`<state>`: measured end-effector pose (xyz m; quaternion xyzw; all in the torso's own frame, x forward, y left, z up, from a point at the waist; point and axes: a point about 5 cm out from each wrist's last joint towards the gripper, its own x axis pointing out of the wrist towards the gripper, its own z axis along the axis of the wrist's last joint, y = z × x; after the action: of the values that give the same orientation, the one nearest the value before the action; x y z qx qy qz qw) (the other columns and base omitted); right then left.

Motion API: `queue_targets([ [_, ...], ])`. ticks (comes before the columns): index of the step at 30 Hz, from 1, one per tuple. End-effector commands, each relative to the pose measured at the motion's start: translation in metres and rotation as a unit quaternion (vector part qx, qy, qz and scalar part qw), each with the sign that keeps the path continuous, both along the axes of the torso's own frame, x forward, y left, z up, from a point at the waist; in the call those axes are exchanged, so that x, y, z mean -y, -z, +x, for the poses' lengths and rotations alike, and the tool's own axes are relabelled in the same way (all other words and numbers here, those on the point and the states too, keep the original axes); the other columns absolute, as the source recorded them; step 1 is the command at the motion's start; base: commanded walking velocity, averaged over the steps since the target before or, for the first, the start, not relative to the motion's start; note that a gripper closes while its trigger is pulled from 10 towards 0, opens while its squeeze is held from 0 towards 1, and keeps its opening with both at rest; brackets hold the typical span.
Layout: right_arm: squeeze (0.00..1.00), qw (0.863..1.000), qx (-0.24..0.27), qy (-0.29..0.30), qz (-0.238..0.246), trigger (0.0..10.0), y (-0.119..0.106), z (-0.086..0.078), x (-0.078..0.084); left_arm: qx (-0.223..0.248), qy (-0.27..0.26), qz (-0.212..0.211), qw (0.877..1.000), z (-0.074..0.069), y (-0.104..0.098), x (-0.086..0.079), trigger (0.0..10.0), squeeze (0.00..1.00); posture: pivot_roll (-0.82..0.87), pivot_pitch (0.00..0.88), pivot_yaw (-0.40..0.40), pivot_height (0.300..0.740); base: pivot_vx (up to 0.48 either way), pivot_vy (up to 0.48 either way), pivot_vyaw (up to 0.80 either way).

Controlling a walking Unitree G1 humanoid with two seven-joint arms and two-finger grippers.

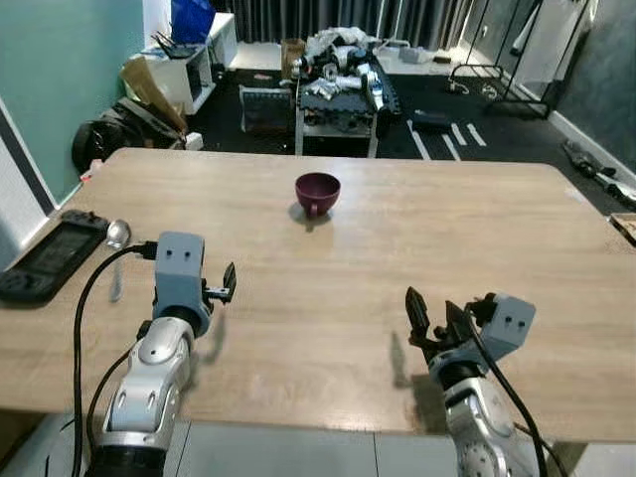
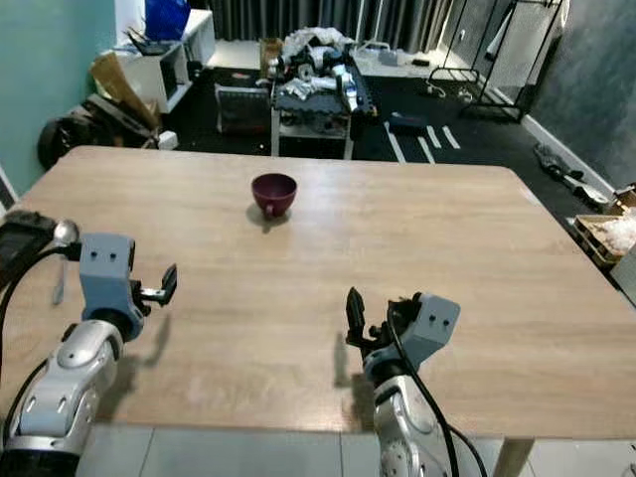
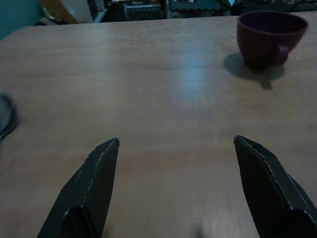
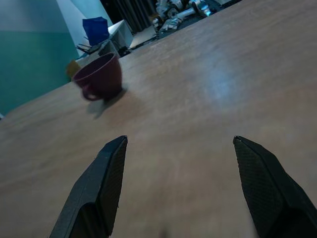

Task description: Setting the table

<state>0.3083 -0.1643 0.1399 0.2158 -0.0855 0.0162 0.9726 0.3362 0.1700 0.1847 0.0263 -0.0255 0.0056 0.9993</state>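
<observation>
From the left eye view, a maroon cup (image 1: 317,191) was seen upright near the far edge of the wooden table (image 1: 417,238), well apart from both arms. A spoon (image 1: 117,238) lay by the table's left edge, beside a black handheld device (image 1: 45,255). The left gripper (image 1: 225,283) and right gripper (image 1: 429,316) were held above the near edge.

In the left wrist view, the fingers (image 3: 94,188) were spread wide, nothing between them.

In the right wrist view, the fingers (image 4: 101,191) were likewise parted and empty. The cup is judged rigid, light, breakable and smooth; its rim or handle would best be pinched.

Cluttered home room, wooden table (image 1: 397,229)
</observation>
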Motion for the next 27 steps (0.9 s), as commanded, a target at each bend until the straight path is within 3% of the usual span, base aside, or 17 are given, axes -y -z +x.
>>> queue_targets([
  [1,0.0,1.0,-0.007,0.004,0.002,10.0,0.003,-0.001,0.001,-0.007,0.001,0.003,1.0,-0.001,0.006,-0.001,10.0,0.0,0.07,0.065,0.045,0.74,0.48,0.0,0.0],
  [10,0.0,1.0,-0.008,0.006,0.003,10.0,0.004,-0.002,0.002,-0.009,0.014,0.006,1.0,-0.002,0.006,0.003,10.0,0.0,0.07,0.067,0.047,0.74,0.473,0.0,0.0],
  [27,0.0,1.0,-0.01,0.011,0.001,10.0,0.004,-0.002,0.003,-0.022,0.04,0.012,0.999,-0.002,0.008,0.011,10.0,0.0,0.08,0.068,0.048,0.74,0.0,0.0,0.0],
])
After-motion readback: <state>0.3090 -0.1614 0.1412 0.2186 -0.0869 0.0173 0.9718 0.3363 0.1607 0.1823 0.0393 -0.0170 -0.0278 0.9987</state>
